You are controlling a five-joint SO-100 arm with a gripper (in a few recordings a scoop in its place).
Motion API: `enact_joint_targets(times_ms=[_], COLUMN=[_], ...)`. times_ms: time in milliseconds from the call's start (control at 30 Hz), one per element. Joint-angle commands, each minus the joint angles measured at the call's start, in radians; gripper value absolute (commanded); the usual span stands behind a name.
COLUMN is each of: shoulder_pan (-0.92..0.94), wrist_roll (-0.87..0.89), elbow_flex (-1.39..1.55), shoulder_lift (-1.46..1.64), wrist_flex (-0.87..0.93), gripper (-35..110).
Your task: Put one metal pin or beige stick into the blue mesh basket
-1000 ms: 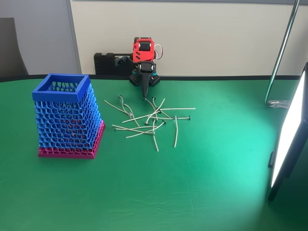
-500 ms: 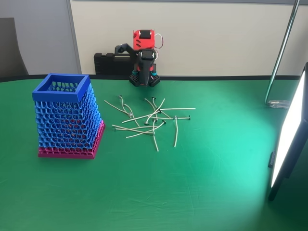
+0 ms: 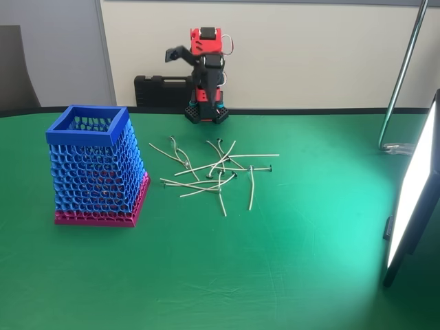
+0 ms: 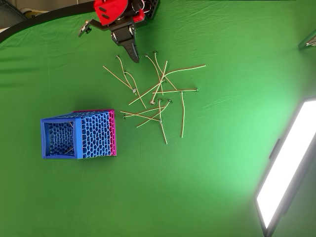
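Tool [image 4: 133,53] up near arm base, jaws look closed, empty. We target lone pin [image 4: 182,114] at pile's edge on worktop [image 4: 207,173], well apart from basket [image 4: 79,134]. Approach w/ jaws open across shaft, avoid tangled ones.

- The place looks like a robotics lab or test room set up for recording, not a home or kitchen.
- A green cloth [image 3: 275,275] covers the whole counter, smooth and plain like a filming backdrop.
- A bright flat light panel [image 3: 412,199] stands at the right edge of the fixed view and sits in the lower right of the overhead view.
- A metal stand pole [image 3: 402,75] rises in the upper right of the fixed view.
- A small red and black robot arm [image 3: 205,69] stands at the top centre, before a bare cream wall [image 3: 309,55].
- A black equipment case [image 3: 161,89] rests against that wall.
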Motion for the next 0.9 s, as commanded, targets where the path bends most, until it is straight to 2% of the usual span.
enact_joint_targets(times_ms=[0, 467, 567, 667, 867], shoulder_pan=[0.005, -0.04, -0.041, -0.048, -0.097], wrist_roll=[0.005, -0.041, -0.044, -0.046, -0.037], elbow_flex=[-0.123, -0.425, -0.434, -0.411, -0.426], shoulder_lift=[-0.186, -0.802, -0.867, -0.877, -0.979], wrist_flex=[-0.014, -0.192, -0.249, -0.293, -0.314], gripper=[0, 1, 2, 11, 13])
